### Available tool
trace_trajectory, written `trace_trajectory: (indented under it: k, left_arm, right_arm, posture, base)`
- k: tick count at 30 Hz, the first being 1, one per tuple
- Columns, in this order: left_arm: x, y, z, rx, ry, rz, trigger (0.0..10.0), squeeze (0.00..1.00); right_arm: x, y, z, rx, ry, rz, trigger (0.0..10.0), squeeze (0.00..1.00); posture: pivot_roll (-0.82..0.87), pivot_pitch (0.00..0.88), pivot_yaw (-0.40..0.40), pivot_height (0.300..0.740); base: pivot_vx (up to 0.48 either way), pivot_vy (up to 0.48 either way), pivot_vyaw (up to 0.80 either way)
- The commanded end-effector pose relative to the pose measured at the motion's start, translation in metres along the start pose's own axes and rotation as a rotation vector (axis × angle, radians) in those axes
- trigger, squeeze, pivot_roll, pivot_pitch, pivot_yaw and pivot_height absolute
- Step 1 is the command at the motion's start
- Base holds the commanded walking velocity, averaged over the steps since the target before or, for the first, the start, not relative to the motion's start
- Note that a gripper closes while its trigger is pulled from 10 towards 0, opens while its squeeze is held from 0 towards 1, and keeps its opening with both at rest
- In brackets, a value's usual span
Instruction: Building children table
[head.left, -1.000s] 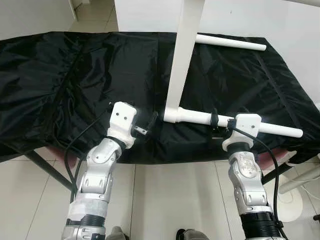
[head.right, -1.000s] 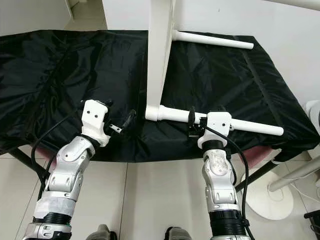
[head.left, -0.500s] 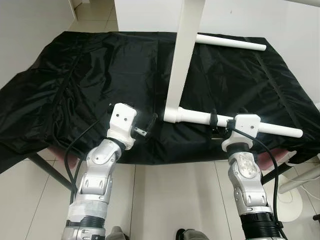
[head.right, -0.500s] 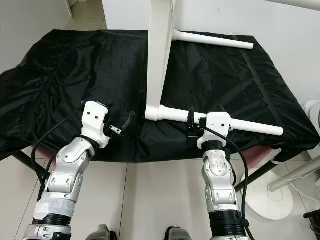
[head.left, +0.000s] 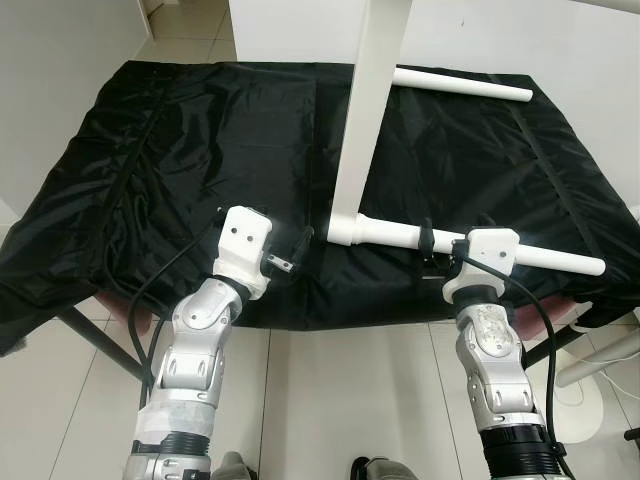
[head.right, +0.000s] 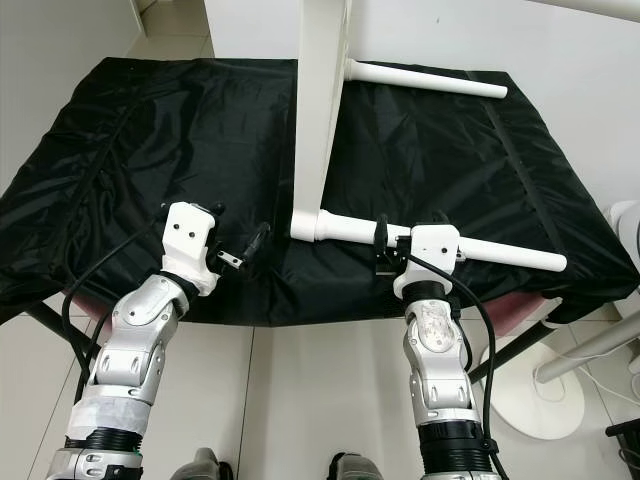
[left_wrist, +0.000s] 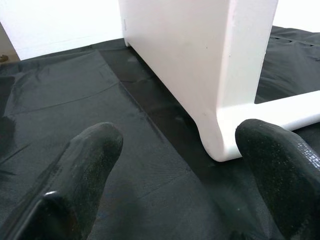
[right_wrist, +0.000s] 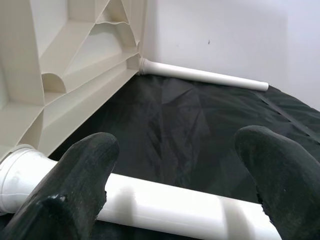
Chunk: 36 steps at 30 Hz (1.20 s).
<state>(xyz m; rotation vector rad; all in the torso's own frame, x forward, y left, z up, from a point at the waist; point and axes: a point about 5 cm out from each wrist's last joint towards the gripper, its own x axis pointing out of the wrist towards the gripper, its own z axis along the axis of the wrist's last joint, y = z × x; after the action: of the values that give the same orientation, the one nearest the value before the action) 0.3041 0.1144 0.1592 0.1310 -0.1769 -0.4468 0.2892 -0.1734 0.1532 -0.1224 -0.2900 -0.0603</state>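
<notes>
A black cloth (head.left: 200, 130) drapes the whole desk, and the white tabletop (head.left: 365, 110) of the children's table stands on edge across its middle, lower corner resting near the front edge. Two white legs point off toward the right edge: the near leg (head.left: 480, 248) along the front edge, the far leg (head.left: 460, 85) along the back. The right gripper (head.left: 428, 246) hovers over the near leg, fingers spread open along it; the left gripper (head.left: 290, 252) hovers at the front edge just beside the tabletop's corner, fingers apart, holding nothing.
</notes>
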Motion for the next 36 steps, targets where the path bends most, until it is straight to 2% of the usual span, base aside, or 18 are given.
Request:
trace_trajectory:
  k: [1,20,36]
  left_arm:
    - [-0.0032,0.0075,-0.0003,0.005,0.009,0.134,10.0,0.00]
    - [-0.0041,0.0061,0.0011,0.024,0.005,0.126,10.0,0.00]
    - [-0.0040,0.0056,0.0006,0.024,0.012,0.127,10.0,0.00]
  right_arm:
    - [-0.0021,0.0022,-0.0003,-0.001,-0.005,0.010,10.0,0.00]
    - [-0.0038,0.0026,-0.0013,-0.006,-0.001,0.011,10.0,0.00]
    - [-0.0035,0.0036,-0.0018,-0.008,0.001,0.013,10.0,0.00]
  posture:
    - [-0.04,0.075,0.009,0.740]
    - [-0.04,0.079,0.011,0.740]
    - [-0.04,0.079,0.013,0.740]
  base:
    - [0.000,0.000,0.00]
    - [0.000,0.000,0.00]
    - [0.000,-0.472,0.00]
